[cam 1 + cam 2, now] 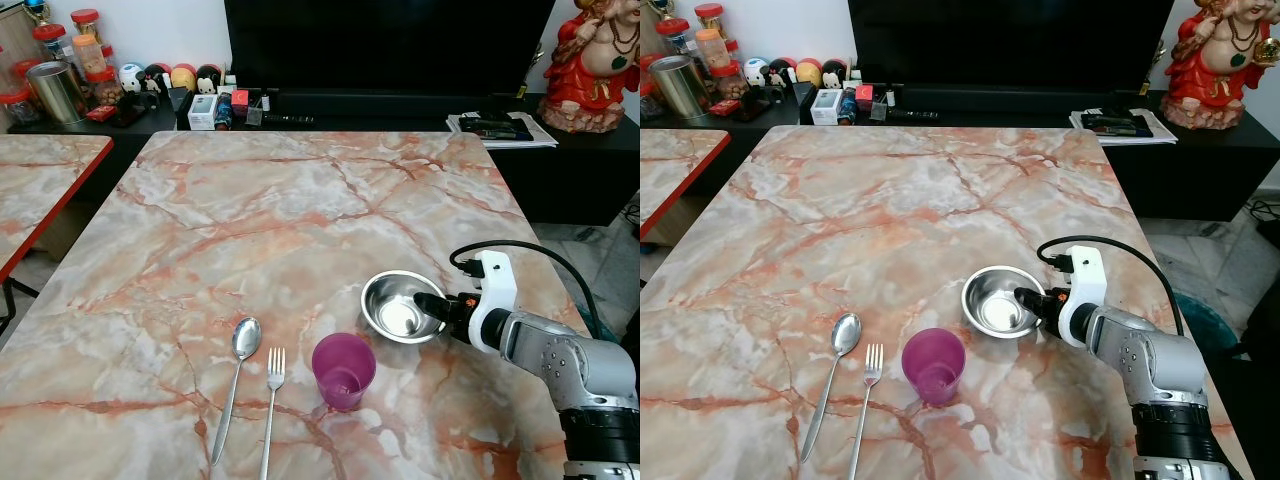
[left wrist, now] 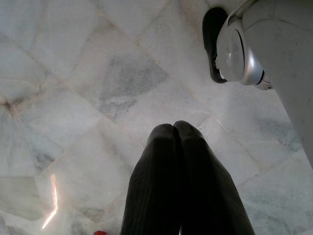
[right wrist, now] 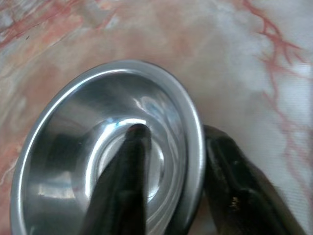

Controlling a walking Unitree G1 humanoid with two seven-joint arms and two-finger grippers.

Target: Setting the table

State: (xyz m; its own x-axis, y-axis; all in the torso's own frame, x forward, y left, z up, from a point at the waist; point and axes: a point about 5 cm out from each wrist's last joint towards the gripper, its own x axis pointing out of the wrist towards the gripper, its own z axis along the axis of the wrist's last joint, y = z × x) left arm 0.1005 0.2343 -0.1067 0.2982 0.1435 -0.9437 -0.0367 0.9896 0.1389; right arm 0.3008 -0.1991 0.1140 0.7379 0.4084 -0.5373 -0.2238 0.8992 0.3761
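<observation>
At the near edge of the marble tabletop [image 1: 300, 200], a spoon [image 1: 234, 385] and fork [image 1: 271, 405] are laid side by side, with a purple cup [image 1: 343, 371] set just to their right. Just beyond the cup, a steel bowl [image 1: 400, 306] is straddled at its right rim by the right claw [image 1: 432, 305], one finger inside and one outside. The left claw [image 2: 178, 142] is seen pressed together above a pale tiled floor [image 2: 88, 88], while jars [image 1: 85, 45] and a red statue [image 1: 595, 60] are ranged along the far cabinet.
</observation>
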